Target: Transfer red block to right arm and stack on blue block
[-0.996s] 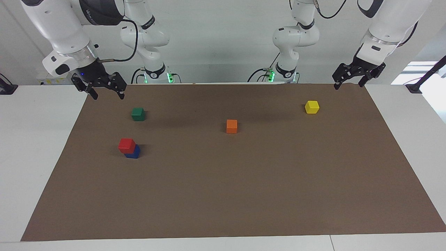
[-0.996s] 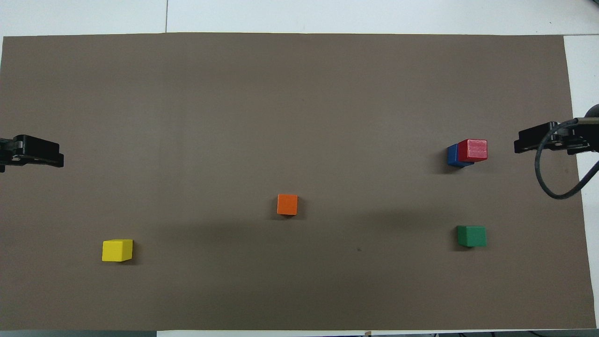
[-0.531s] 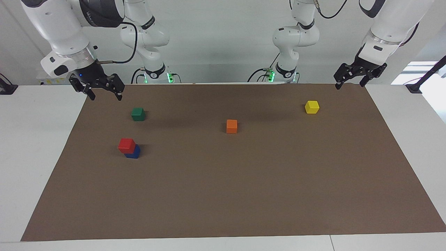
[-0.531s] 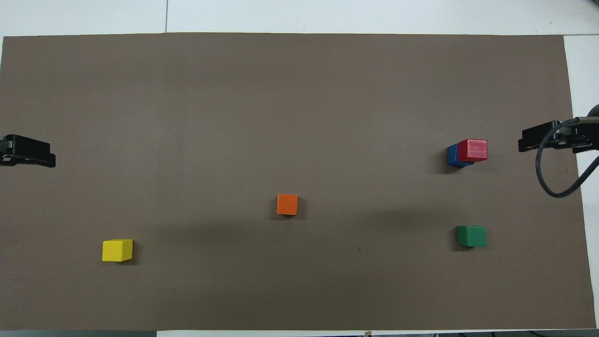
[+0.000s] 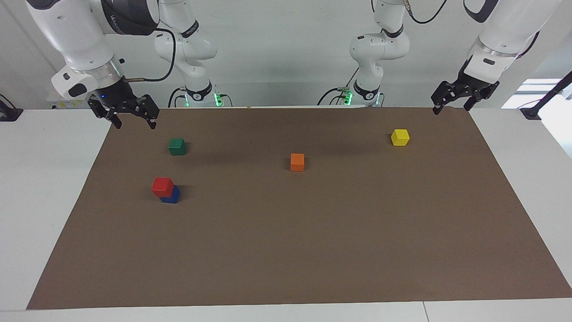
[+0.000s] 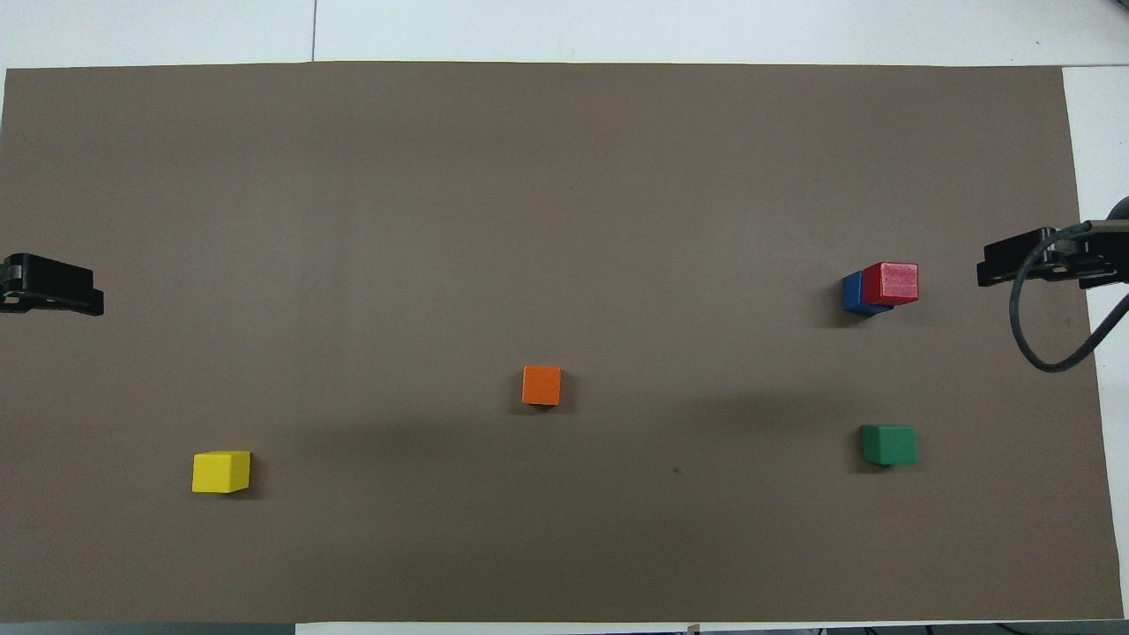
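The red block (image 5: 162, 186) sits on top of the blue block (image 5: 171, 195), shifted a little off it, toward the right arm's end of the mat; the stack also shows in the overhead view, red block (image 6: 891, 283) on blue block (image 6: 852, 293). My right gripper (image 5: 132, 120) is open and empty, raised over the mat's edge at the right arm's end, apart from the stack; it shows in the overhead view (image 6: 1034, 265) too. My left gripper (image 5: 450, 107) is open and empty, raised over the mat's edge at the left arm's end, and shows in the overhead view (image 6: 55, 286) too.
A green cube (image 5: 177, 146) lies nearer to the robots than the stack. An orange cube (image 5: 297, 162) lies mid-mat. A yellow cube (image 5: 400, 137) lies toward the left arm's end. All rest on a brown mat (image 5: 286, 250) on a white table.
Both grippers have stayed almost still. The blocks have not moved.
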You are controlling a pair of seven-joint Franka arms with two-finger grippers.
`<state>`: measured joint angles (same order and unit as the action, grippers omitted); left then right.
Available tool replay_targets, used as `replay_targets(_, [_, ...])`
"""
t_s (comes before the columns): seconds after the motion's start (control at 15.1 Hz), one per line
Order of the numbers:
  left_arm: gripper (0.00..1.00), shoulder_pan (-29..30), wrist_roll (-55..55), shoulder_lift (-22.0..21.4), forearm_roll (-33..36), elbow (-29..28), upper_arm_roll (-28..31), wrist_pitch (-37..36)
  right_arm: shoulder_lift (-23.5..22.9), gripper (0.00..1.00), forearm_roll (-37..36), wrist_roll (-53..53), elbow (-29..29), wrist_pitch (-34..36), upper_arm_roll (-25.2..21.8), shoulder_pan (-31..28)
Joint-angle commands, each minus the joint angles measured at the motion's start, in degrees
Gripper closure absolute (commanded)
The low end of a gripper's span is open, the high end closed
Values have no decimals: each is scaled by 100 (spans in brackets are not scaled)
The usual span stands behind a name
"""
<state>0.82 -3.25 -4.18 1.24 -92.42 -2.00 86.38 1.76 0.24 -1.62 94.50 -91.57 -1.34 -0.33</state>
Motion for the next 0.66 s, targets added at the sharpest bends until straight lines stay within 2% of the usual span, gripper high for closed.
replay_targets(0.0, [0,6,8,-109,60,-66,-2,-78,-18,0,-129,196,-28,34,37,-46])
replay_targets(0.6, [0,6,8,-109,60,-66,-2,-78,-9,0,-129,224,-28,69,46,-46])
